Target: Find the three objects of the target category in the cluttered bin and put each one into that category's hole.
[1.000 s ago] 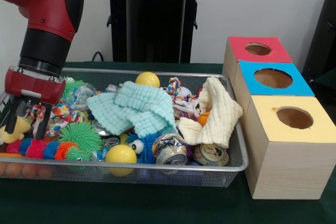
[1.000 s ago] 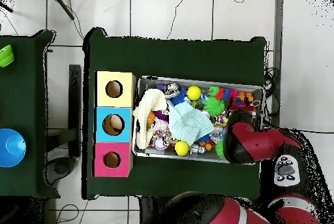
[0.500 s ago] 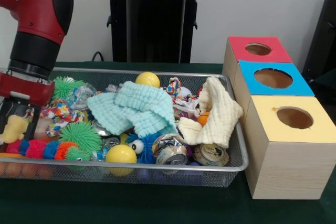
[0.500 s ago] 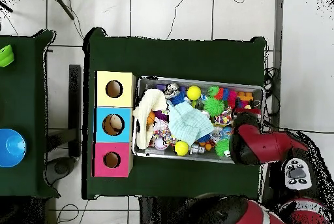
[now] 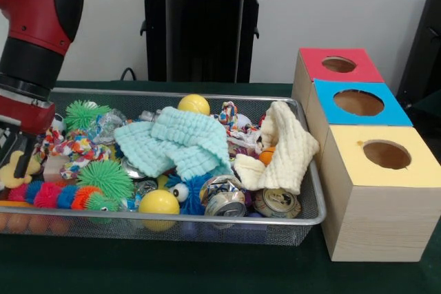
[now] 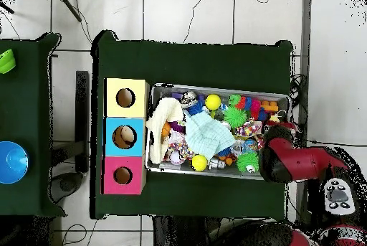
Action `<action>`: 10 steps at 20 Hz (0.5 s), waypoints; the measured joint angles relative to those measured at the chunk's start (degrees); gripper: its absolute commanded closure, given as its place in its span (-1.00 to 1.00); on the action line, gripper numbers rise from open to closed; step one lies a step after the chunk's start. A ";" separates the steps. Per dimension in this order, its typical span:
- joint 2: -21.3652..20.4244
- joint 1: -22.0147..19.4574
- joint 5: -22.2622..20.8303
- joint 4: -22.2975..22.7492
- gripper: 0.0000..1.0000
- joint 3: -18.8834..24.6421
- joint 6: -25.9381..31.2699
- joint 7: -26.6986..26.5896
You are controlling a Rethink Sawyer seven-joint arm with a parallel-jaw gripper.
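Nothing visibly sits in the three holed boxes [image 5: 358, 105] at right, so sorting seems barely begun; the gripper [image 5: 15, 153], fingers' spread indiscernible, hangs over the cluttered bin's [image 5: 207, 219] left end.

bin [image 5: 313, 219]: shiny metal wire mesh
boxes [image 5: 375, 222]: pale bare wood, matt painted tops
towels [image 5: 180, 139]: soft, fluffy cloth
cans [image 5: 224, 200]: shiny crushed metal
yellow balls [image 5: 159, 202]: smooth and glossy
spiky green ball [image 5: 105, 177]: rubbery
bench [image 5: 207, 266]: dark green matt cloth
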 measured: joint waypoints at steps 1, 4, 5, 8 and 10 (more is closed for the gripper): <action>-0.48 -0.33 0.01 0.13 -1.00 0.35 0.78 0.00; -1.58 -1.01 0.01 0.82 -1.00 1.36 2.38 0.00; -1.85 -1.25 0.01 1.15 -1.00 1.80 2.63 0.00; -2.30 -1.54 0.02 1.83 -1.00 2.48 3.00 0.00; -2.34 -1.17 0.02 2.23 -1.00 2.30 3.00 0.00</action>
